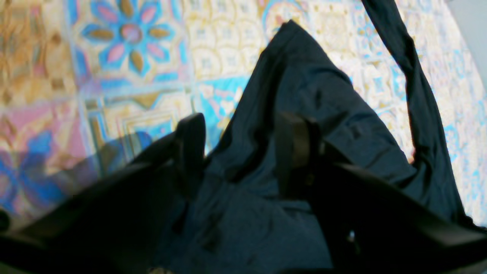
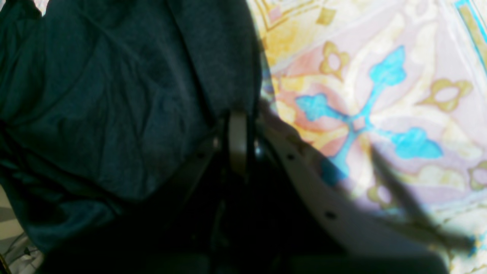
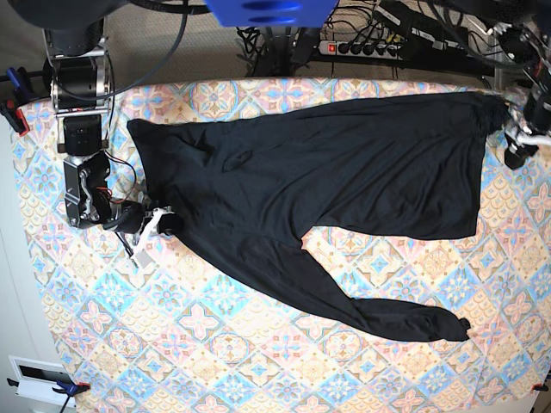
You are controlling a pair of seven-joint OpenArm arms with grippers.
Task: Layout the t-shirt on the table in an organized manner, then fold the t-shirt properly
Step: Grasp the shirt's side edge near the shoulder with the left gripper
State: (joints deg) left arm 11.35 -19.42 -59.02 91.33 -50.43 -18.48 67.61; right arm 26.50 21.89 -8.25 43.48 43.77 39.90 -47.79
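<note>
Across the far half of the desk [image 3: 258, 344] the black t-shirt [image 3: 344, 172] is spread, its body lying from the left edge to the right edge in the base view, with one long sleeve trailing toward the near side and ending well apart from the body. The garment is judged to be in the laying-out stage, not yet folded. The right pincer [image 2: 237, 125] is closed, and the edge of the cloth appears to be pinched in it at the shirt's left-hand end in the base view; whether a full layer is caught cannot be told through the blur. The left pincer [image 1: 243, 152] is held partly apart, in the air well above the fabric at the opposite end, and no grip on it is shown. For the step to be done well, the second end should be gripped before any pull is made, both ends should then be drawn apart evenly so the wrinkled body is flattened, and the loose sleeve should be kept from being dragged under. One t-shirt, one desk and two pincers are counted.
</note>
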